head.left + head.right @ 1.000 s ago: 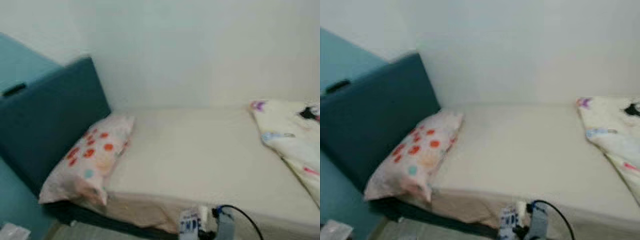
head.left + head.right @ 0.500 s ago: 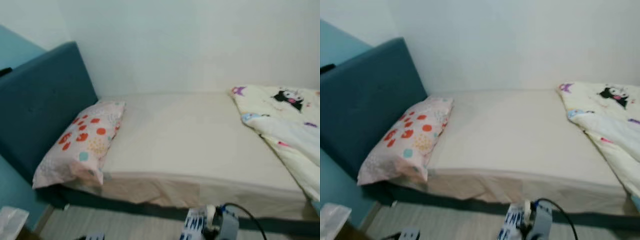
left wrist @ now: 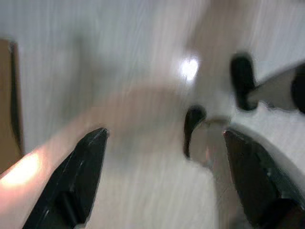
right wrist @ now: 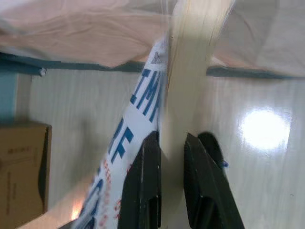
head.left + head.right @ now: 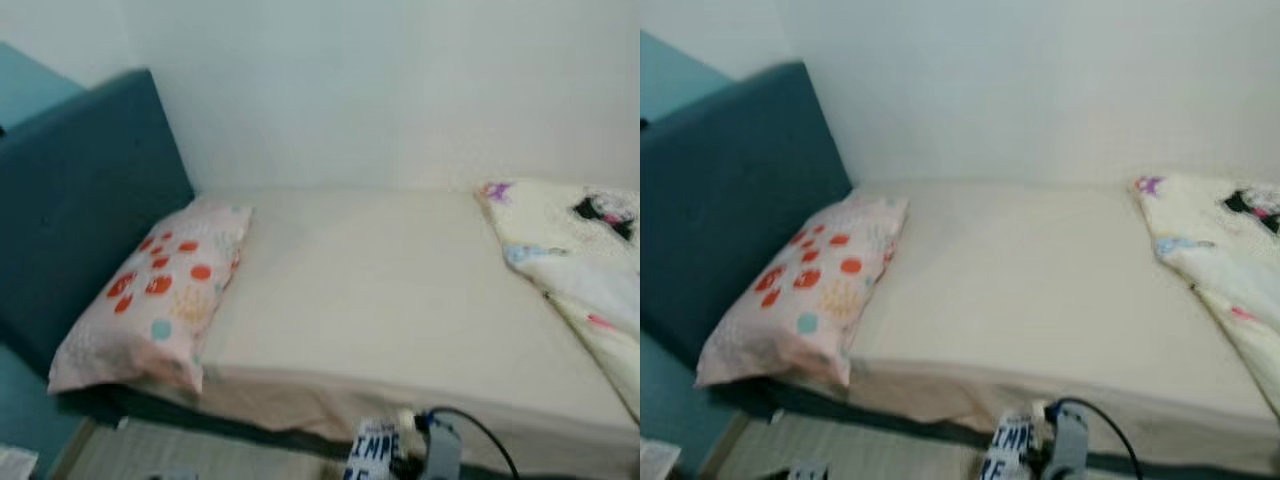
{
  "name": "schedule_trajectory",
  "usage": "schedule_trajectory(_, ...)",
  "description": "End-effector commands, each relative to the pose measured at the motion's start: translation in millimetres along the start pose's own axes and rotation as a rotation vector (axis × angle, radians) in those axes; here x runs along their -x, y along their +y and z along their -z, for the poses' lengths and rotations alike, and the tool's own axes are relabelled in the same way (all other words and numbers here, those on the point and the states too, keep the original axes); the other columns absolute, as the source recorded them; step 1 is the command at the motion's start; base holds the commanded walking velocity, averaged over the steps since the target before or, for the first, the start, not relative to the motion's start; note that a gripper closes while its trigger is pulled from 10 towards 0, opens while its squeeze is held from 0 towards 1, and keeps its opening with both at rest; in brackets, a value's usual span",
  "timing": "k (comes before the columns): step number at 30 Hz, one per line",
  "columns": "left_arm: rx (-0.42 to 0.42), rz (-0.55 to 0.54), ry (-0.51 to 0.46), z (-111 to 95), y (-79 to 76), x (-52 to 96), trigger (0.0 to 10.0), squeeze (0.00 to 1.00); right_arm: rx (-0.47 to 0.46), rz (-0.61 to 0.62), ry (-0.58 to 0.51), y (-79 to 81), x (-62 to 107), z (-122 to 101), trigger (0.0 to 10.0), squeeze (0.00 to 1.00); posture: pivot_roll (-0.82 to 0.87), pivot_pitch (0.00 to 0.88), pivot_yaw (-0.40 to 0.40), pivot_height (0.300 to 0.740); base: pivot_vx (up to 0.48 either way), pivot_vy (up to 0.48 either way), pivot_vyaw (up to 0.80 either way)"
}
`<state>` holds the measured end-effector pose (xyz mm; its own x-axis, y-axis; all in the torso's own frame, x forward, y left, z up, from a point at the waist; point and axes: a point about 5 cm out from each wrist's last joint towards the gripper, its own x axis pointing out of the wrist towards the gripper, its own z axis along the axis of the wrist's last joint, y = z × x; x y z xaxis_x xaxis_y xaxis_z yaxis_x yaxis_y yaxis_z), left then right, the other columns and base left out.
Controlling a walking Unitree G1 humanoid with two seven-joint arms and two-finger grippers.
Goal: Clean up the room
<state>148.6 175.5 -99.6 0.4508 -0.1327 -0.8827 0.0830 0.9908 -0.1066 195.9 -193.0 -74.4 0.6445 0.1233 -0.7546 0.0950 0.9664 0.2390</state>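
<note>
My right gripper is shut on a flat white packet with blue lettering, held low before the bed; the packet also pokes up at the lower edge of the eye views. My left gripper hangs open over the pale floor, nothing between its fingers. The bed's cream sheet lies bare in the middle. A pink pillow with orange dots leans at the blue headboard. A cartoon-print quilt is bunched at the right end.
A white wall runs behind the bed. A brown cardboard box stands on the glossy pale floor near the bed's dark base. Something white sits at the lower left by the teal wall.
The whole picture has shifted and blurred as the camera moves; the bed now sits a little further left in view. Pillow, quilt and held packet keep their places.
</note>
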Motion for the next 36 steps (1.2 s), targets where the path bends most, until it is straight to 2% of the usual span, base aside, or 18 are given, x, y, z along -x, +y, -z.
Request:
schedule_trajectory(1, -0.003, -0.019, 0.0, 1.7, 8.0, 2.2, 10.0, 0.0, 0.032, -0.034, 0.021, 5.7, -1.5, 1.2, 10.0, 0.0, -0.11, 0.0, 0.069, 0.735, 0.315, 0.0, 0.79)
schedule_trajectory(9, -0.001, -0.013, -0.003, 0.3, 5.7, 1.4, 10.0, 0.0, 0.102, -0.079, 0.012, 10.5, -3.7, -7.9, 10.0, 0.0, -0.12, 0.0, 0.066, 0.735, 0.312, 0.0, 0.79)
schedule_trajectory(17, 0.003, -0.008, -0.004, 0.1, 2.9, 0.7, 10.0, 0.0, 0.155, -0.141, 0.038, 14.4, -3.7, -6.7, 10.0, 0.0, -0.12, 0.0, 0.06, 0.735, 0.315, 0.0, 0.79)
schedule_trajectory(22, 0.004, -0.007, -0.001, 1.1, 1.2, 0.4, 10.0, 0.0, 0.225, -0.201, 0.062, 16.2, -3.3, -7.9, 10.0, 0.0, -0.13, 0.0, 0.058, 0.735, 0.307, 0.0, 0.79)
schedule_trajectory(30, 0.001, -0.006, 0.0, 1.5, -0.1, 0.2, 10.0, 0.0, 0.264, -0.231, 0.077, 15.7, -2.5, -8.2, 10.0, 0.0, -0.13, 0.0, 0.053, 0.735, 0.279, 0.0, 0.79)
schedule_trajectory(31, 0.016, -0.007, -0.002, 1.7, -1.2, -0.1, 10.0, 0.0, 0.341, -0.25, 0.109, 14.2, -1.6, -7.0, 10.0, 0.0, -0.13, 0.0, 0.049, 0.735, 0.0, 0.0, 0.8)
schedule_trajectory(32, 0.016, -0.007, -0.002, 1.7, -1.2, -0.1, 10.0, 0.0, 0.341, -0.25, 0.109, 14.2, -1.6, -7.0, 10.0, 0.0, -0.13, 0.0, 0.049, 0.735, 0.0, 0.0, 0.8)
schedule_trajectory(35, 0.023, 0.008, -0.013, -0.4, -3.5, -0.6, 10.0, 0.0, 0.481, -0.233, 0.165, 5.8, 0.3, -7.3, 10.0, 0.0, -0.12, 0.0, 0.044, 0.735, 0.0, 0.0, 0.0)
schedule_trajectory(36, 0.023, 0.008, -0.013, -0.4, -3.5, -0.6, 10.0, 0.0, 0.481, -0.233, 0.165, 5.8, 0.3, -7.3, 10.0, 0.0, -0.12, 0.0, 0.044, 0.735, 0.0, 0.0, 0.0)
